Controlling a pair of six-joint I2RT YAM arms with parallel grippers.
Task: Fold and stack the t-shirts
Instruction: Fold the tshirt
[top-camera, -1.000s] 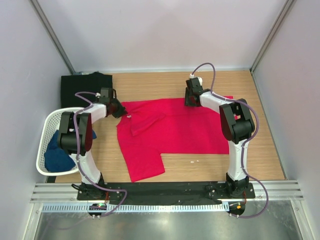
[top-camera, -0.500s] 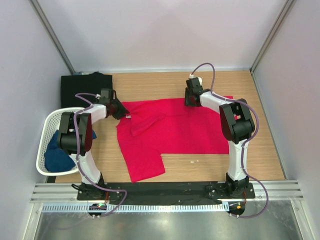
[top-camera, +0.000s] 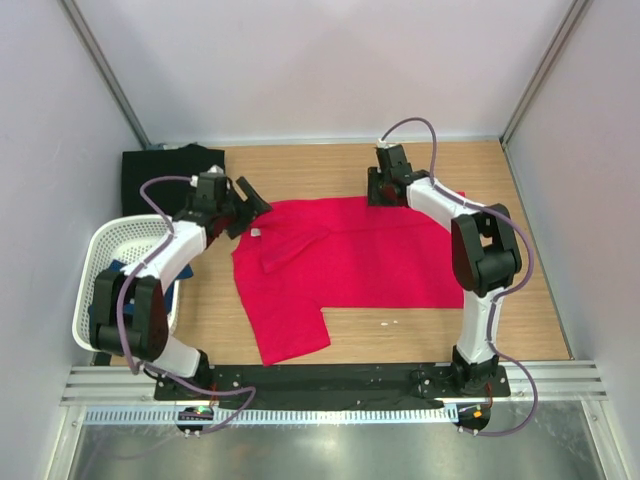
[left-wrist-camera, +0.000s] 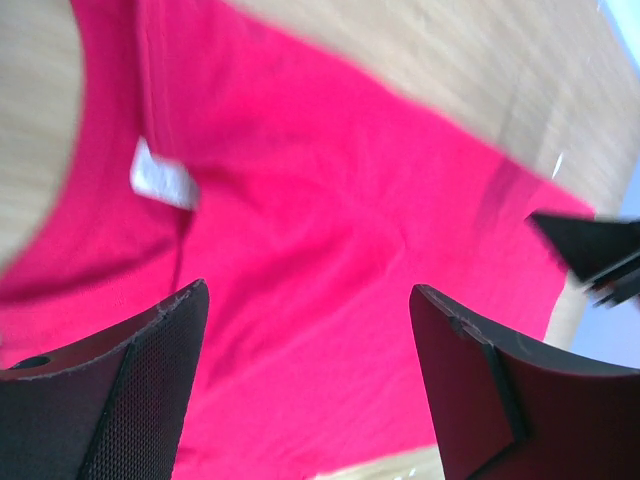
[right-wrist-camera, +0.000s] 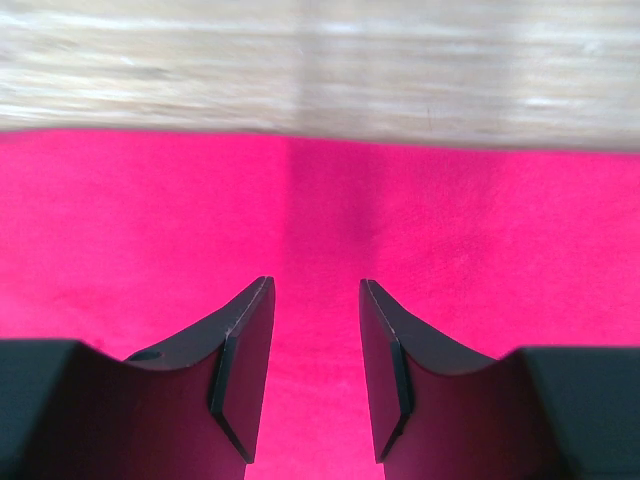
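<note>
The red t-shirt (top-camera: 340, 265) lay spread across the middle of the wooden tabletop (top-camera: 330, 165), one sleeve reaching toward the near edge, its white neck label (top-camera: 256, 232) at the left end; the left gripper (top-camera: 250, 200) hung over that far-left corner of the cloth, and from its wrist camera the left gripper (left-wrist-camera: 308, 290) showed its jaws spread wide with nothing between them, only red shirt (left-wrist-camera: 330, 230) and the label (left-wrist-camera: 165, 178) below. The right gripper (top-camera: 383, 195) sat at the shirt's far edge; seen close, the right gripper (right-wrist-camera: 316, 282) had its jaws partly apart, flat red cloth (right-wrist-camera: 450, 220) showing through the gap; whether the tips touched it I could not tell. A black t-shirt (top-camera: 160, 175) lay in the far-left corner; a dark blue t-shirt (top-camera: 112, 268) sat in the white basket (top-camera: 105, 235) at the left edge, mostly hidden by the arm.
</note>
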